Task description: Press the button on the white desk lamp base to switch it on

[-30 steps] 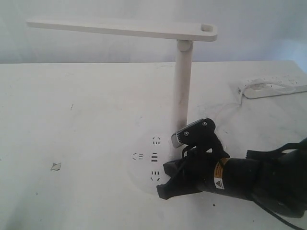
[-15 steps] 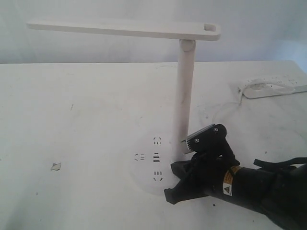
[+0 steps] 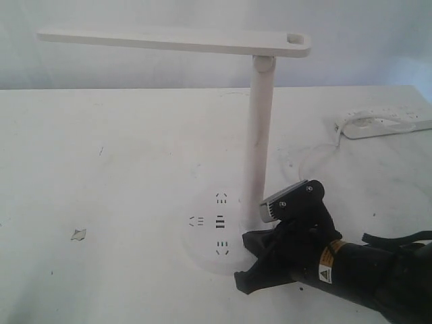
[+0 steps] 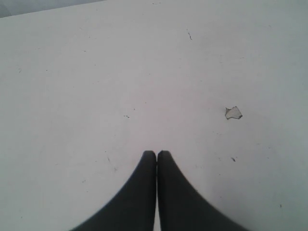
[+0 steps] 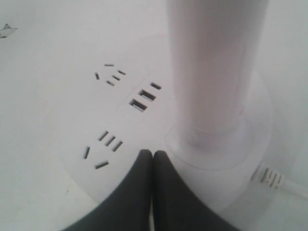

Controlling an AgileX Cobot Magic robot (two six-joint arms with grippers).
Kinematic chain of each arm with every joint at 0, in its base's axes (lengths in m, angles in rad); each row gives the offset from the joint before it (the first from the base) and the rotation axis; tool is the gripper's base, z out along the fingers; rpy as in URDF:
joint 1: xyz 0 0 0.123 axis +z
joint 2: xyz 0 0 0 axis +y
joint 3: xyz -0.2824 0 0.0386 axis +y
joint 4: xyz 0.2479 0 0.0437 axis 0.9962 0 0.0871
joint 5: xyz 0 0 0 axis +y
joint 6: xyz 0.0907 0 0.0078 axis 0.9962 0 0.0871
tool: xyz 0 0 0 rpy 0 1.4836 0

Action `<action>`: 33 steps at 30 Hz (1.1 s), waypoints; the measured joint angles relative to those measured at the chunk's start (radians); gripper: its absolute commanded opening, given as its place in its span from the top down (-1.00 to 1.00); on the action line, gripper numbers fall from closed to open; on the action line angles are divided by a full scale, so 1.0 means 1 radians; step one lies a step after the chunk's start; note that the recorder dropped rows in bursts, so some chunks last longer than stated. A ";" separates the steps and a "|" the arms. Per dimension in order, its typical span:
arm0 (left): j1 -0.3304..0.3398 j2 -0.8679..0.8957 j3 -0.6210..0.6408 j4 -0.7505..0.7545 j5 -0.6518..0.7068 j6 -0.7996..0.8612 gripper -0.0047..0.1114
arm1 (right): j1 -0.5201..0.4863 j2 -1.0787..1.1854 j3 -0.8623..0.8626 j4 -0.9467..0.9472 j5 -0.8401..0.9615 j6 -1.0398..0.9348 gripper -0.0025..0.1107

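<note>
The white desk lamp base (image 3: pixel 206 233) is a round disc with socket holes and USB slots (image 5: pixel 144 96), and its tall post (image 3: pixel 259 135) rises from it. My right gripper (image 3: pixel 248 260) is shut, its tips (image 5: pixel 153 153) down on the disc's top right beside the foot of the post (image 5: pixel 211 72). The button shows in no view, and I cannot tell whether the black fingers cover it. My left gripper (image 4: pixel 157 153) is shut on nothing and hovers over bare white table, out of the exterior view.
The lamp's long flat head (image 3: pixel 175 40) reaches left, high above the table. A white power strip (image 3: pixel 385 123) lies at the back right with a cable (image 5: pixel 274 180) running to the base. A small chip (image 3: pixel 78 234) marks the table at the left.
My right gripper has moved slightly rightward. The lamp post and head shifted slightly right a second ago and have held still since.
</note>
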 measured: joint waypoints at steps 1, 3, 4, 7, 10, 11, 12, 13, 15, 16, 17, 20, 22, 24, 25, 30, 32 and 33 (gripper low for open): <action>0.000 0.000 0.000 0.000 0.000 0.000 0.92 | 0.000 0.000 0.000 0.000 0.000 0.000 0.96; 0.000 0.000 0.000 0.000 0.000 0.000 0.92 | 0.000 0.000 0.000 0.000 0.000 0.000 0.96; 0.000 0.000 0.000 0.000 0.000 0.000 0.92 | 0.000 0.000 0.000 0.000 0.000 0.000 0.96; 0.000 0.000 0.000 0.000 0.000 0.000 0.92 | 0.000 0.000 0.000 0.000 0.011 0.000 0.96; 0.000 0.000 0.000 0.000 0.000 0.000 0.92 | 0.000 -0.003 0.000 0.000 0.044 0.000 0.96; 0.000 0.000 0.000 0.000 0.000 0.000 0.92 | 0.000 -0.003 0.000 0.000 0.050 0.000 0.96; 0.000 0.000 0.000 0.000 0.000 0.000 0.92 | 0.000 -0.005 -0.002 0.000 0.058 0.002 0.96; 0.000 0.000 0.000 0.000 0.000 0.000 0.92 | 0.000 -0.007 -0.002 0.000 0.060 0.006 0.96; 0.000 0.000 0.000 0.000 0.000 0.000 0.92 | 0.000 -0.009 -0.002 0.000 0.065 0.007 0.96; 0.000 0.000 0.000 0.000 0.000 0.000 0.92 | 0.000 -0.009 -0.002 0.000 0.066 0.008 0.96; 0.000 0.000 0.000 0.000 0.000 0.000 0.92 | 0.000 -0.009 -0.002 0.000 0.068 0.008 0.96; 0.000 0.000 0.000 0.000 0.000 0.000 0.92 | 0.002 -0.009 -0.004 0.000 0.073 0.010 0.96; 0.000 0.000 0.000 0.000 0.000 0.000 0.92 | 0.002 -0.009 -0.004 -0.004 0.074 0.010 0.96; 0.000 0.000 0.000 0.000 0.000 0.000 0.92 | 0.002 -0.009 -0.005 -0.004 0.076 0.010 0.96; 0.000 0.000 0.000 0.000 0.000 0.000 0.92 | 0.002 -0.009 -0.005 -0.004 0.076 0.010 0.96; 0.000 0.000 0.000 0.000 0.000 0.000 0.92 | 0.002 -0.009 -0.003 -0.004 0.042 -0.002 0.96; 0.000 0.000 0.000 0.000 0.000 0.000 0.92 | 0.002 -0.003 0.007 -0.001 0.008 -0.011 0.96; 0.000 0.000 0.000 0.000 0.000 0.000 0.92 | 0.002 -0.001 0.014 -0.001 -0.011 -0.016 0.96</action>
